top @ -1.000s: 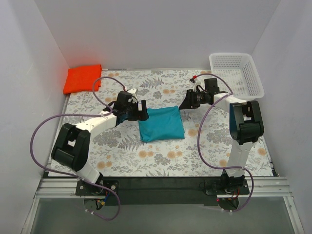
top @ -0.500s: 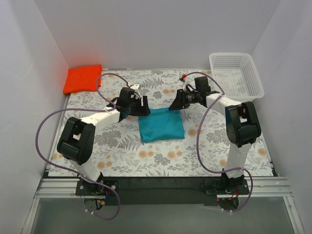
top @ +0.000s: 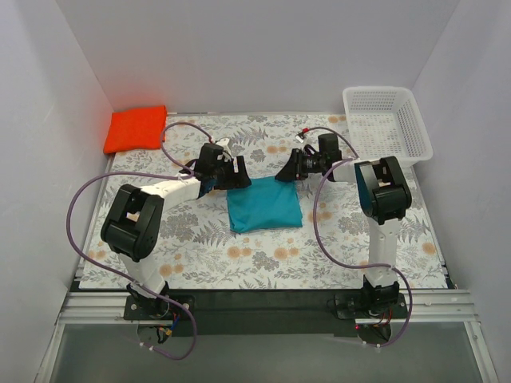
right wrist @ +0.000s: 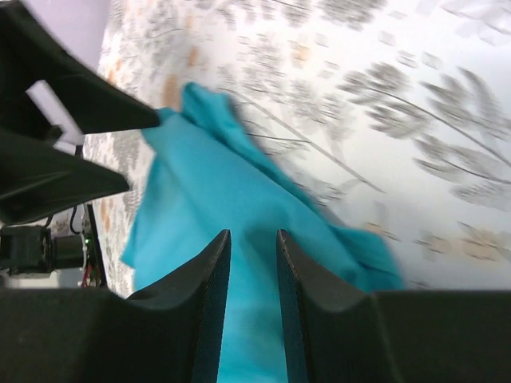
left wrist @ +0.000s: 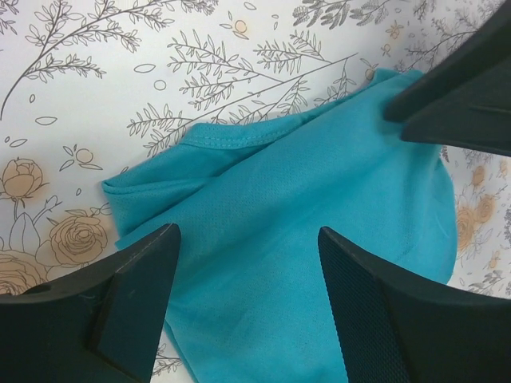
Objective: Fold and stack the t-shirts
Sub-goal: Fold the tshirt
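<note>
- Teal shirt [top: 265, 206] sits mid-frame on the flowery table [top: 192, 255], already folded down to a squarish pad. Orange shirt [top: 136, 129] is folded too, parked in the upper left corner, well apart from the teal one.
- What changed in the last sec: both arms swung in towards the centre. Left gripper [top: 234, 171] was off the teal shirt's left side, and now it's at the upper left corner. Right gripper [top: 286, 171] slid over from the right to the upper right corner.
- Left gripper: jaws narrowed a bit but are def still released. In the wrist cam the fingers [left wrist: 128, 311] stand wide, with the cloth lying flat under and between them, nothing pinched.
- Right gripper: jaws closing in, only a slim gap left w/ teal showing through it. Can't tell if it's actually got fabric yet.
- What it means imo: folding looks done on both, so this is prob the setup for a two-corner pickup to carry teal over to orange and stack it. No lift yet tho.
</note>
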`<state>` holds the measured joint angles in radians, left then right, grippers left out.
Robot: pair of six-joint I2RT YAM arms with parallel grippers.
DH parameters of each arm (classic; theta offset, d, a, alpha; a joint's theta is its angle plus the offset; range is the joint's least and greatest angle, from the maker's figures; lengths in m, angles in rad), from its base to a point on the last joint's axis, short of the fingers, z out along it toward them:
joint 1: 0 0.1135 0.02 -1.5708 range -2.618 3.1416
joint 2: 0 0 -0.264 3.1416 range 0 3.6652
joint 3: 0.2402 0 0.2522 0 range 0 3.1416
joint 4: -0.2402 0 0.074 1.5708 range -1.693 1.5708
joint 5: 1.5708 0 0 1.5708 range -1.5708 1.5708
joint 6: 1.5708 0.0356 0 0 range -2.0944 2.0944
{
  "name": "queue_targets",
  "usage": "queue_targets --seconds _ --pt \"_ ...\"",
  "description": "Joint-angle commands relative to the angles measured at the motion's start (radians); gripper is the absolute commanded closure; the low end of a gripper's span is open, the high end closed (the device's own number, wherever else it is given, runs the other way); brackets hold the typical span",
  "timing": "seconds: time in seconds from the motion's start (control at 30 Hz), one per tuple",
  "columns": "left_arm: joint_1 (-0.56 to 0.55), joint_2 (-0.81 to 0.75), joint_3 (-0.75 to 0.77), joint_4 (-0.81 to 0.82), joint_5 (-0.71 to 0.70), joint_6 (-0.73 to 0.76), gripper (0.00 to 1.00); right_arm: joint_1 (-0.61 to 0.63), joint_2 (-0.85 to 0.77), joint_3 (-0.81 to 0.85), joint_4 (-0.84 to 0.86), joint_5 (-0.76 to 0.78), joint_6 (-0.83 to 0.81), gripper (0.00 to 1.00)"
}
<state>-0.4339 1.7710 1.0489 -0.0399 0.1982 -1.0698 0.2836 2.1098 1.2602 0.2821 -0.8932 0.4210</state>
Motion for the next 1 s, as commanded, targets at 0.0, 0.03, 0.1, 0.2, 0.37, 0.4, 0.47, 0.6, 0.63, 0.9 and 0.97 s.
queue_targets --seconds 0.0,0.03,0.1,0.2,0.37,0.4,0.47,0.6,0.63,0.9,0.97 --pt "0.003 -0.054 0.004 0.031 -0.016 -0.033 0.28 -0.027 0.073 0.013 0.075 -0.019 0.035 0.65" --pt "0.003 -0.062 -0.001 0.032 -0.022 -0.042 0.27 -0.030 0.084 0.018 0.078 -0.018 0.035 0.65" --pt "0.003 -0.097 -0.018 0.031 -0.051 -0.067 0.24 -0.044 0.114 0.019 0.092 -0.015 0.032 0.65" --pt "0.001 -0.185 -0.053 0.034 -0.080 -0.097 0.24 -0.064 0.133 0.019 0.103 -0.016 0.032 0.66" --pt "0.001 -0.226 -0.118 0.136 -0.037 -0.146 0.28 -0.080 0.141 0.033 0.104 -0.027 0.033 0.66" --pt "0.001 -0.219 -0.124 0.152 -0.007 -0.162 0.31 -0.080 0.141 0.034 0.104 -0.027 0.032 0.66" --pt "0.003 -0.188 -0.142 0.205 0.016 -0.211 0.41 -0.081 0.139 0.033 0.104 -0.029 0.032 0.66" --pt "0.011 -0.124 -0.185 0.351 0.044 -0.272 0.58 -0.081 0.141 0.027 0.103 -0.032 0.016 0.66" --pt "0.018 -0.086 -0.185 0.373 0.047 -0.281 0.60 -0.080 0.141 0.024 0.101 -0.033 0.015 0.66" --pt "0.116 0.143 -0.123 0.469 0.067 -0.406 0.65 -0.083 0.165 0.010 0.103 -0.033 0.001 0.66" --pt "0.133 0.182 -0.128 0.469 0.058 -0.423 0.65 -0.089 0.165 0.008 0.101 -0.033 -0.002 0.66"
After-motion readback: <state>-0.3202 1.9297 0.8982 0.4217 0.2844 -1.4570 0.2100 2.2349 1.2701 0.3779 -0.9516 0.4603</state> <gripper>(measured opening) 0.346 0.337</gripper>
